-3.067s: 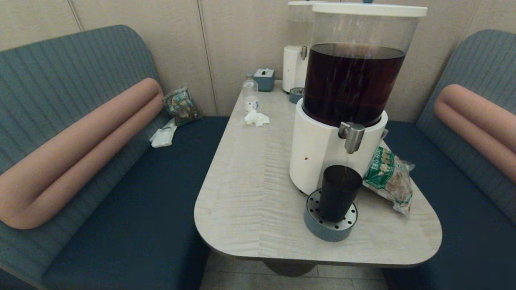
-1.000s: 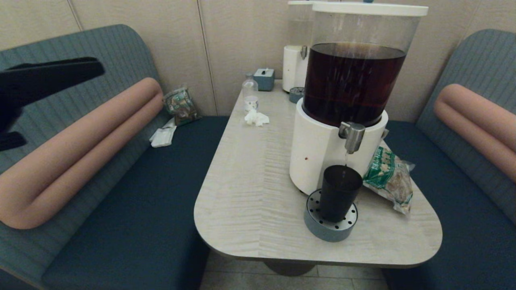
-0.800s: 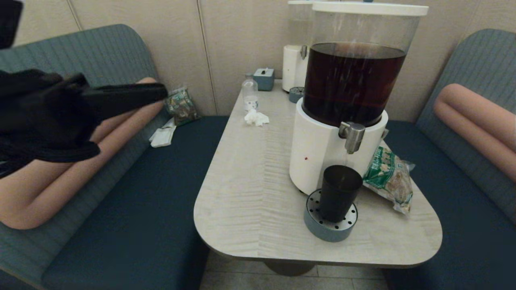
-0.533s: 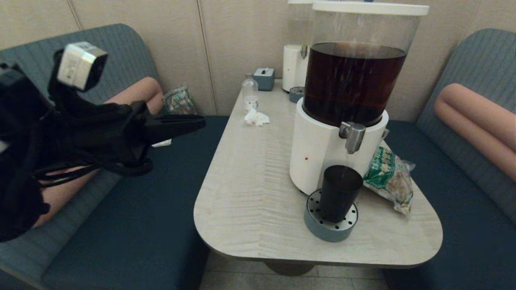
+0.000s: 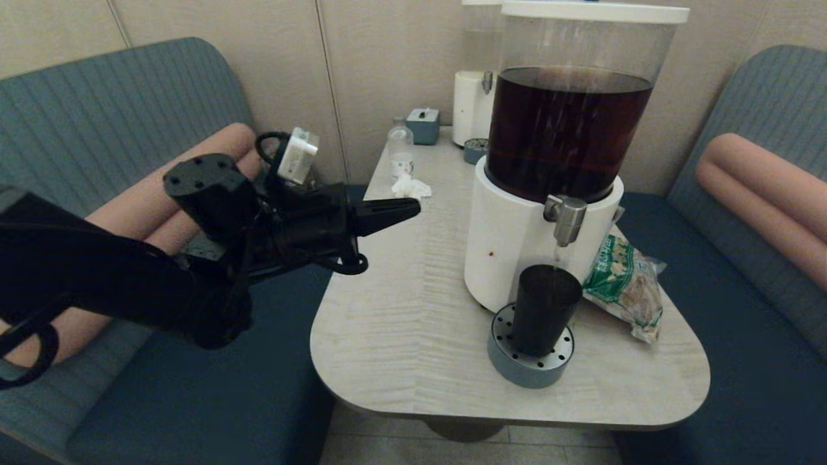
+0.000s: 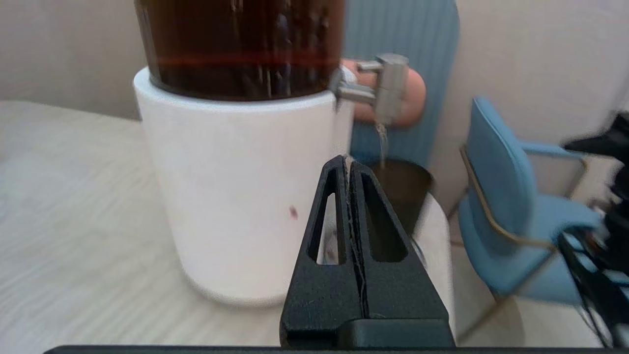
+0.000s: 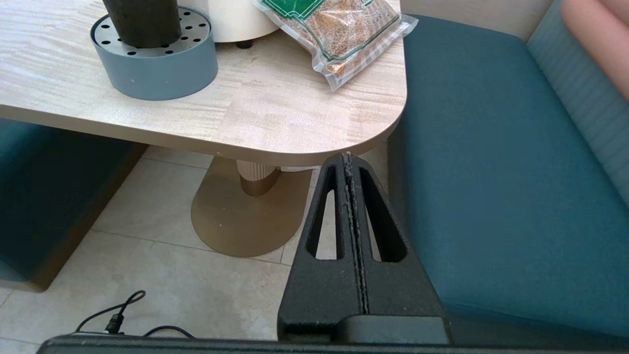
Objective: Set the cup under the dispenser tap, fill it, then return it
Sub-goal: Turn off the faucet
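Note:
The black cup point(image 5: 544, 307) stands upright on a grey perforated drip tray point(image 5: 497, 361), directly under the steel dispenser tap point(image 5: 565, 218). A thin stream of liquid falls from the dispenser tap point(image 6: 389, 83) into the cup point(image 6: 403, 189). The tap projects from the white base point(image 5: 504, 248) of the tank of dark brown liquid. My left gripper point(image 5: 413, 208) is shut and empty, hovering over the table's left part, pointing at the dispenser. My right gripper point(image 7: 347, 156) is shut and empty, low beyond the table's near right corner; the cup point(image 7: 140, 17) shows there too.
A green snack bag point(image 5: 623, 284) lies right of the cup. At the table's far end stand a small clear bottle point(image 5: 400, 150), crumpled tissue point(image 5: 411, 188), a grey box point(image 5: 423, 126) and a second white dispenser point(image 5: 470, 106). Blue benches flank the table point(image 5: 400, 323).
My left arm has swung in from the left, its shut gripper moving right over the table toward the dispenser. The cup has stayed under the tap.

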Tool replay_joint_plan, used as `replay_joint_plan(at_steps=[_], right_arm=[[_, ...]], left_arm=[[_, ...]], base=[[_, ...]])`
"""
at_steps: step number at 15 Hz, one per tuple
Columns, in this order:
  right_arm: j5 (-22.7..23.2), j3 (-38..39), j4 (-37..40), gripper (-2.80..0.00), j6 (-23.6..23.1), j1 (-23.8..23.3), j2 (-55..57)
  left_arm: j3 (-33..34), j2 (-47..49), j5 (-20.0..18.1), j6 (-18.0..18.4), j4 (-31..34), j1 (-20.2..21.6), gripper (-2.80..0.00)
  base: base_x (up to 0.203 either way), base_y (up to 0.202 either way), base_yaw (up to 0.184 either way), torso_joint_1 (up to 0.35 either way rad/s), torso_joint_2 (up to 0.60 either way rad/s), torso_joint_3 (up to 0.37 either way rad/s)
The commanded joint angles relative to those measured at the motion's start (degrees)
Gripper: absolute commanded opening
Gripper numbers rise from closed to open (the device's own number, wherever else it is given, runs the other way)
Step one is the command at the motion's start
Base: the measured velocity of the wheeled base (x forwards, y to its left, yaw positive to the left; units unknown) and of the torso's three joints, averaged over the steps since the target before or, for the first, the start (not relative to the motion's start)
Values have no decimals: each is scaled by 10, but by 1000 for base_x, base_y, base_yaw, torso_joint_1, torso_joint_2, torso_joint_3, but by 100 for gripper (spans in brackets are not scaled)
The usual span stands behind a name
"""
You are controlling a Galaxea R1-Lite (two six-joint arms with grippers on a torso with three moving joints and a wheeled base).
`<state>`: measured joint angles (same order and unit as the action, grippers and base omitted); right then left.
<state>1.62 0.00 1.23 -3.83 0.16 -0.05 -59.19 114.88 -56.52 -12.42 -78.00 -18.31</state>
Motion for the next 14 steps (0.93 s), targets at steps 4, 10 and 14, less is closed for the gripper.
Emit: replay_joint_plan(at_steps=[4,10,14], right_arm=[[0,0,0,-280,0,0,0],[0,0,0,-280,0,0,0],[0,1,0,-280,0,0,0]], left_arm=[[-108,85,47,-1,-3,-80,-280],[-179,126,85,-1,1,-133,-280],[-191,129,93,-1,7,-146,-280]], base=[[0,0,0,0,0,0],[0,0,0,0,0,0],[0,0,0,0,0,0]])
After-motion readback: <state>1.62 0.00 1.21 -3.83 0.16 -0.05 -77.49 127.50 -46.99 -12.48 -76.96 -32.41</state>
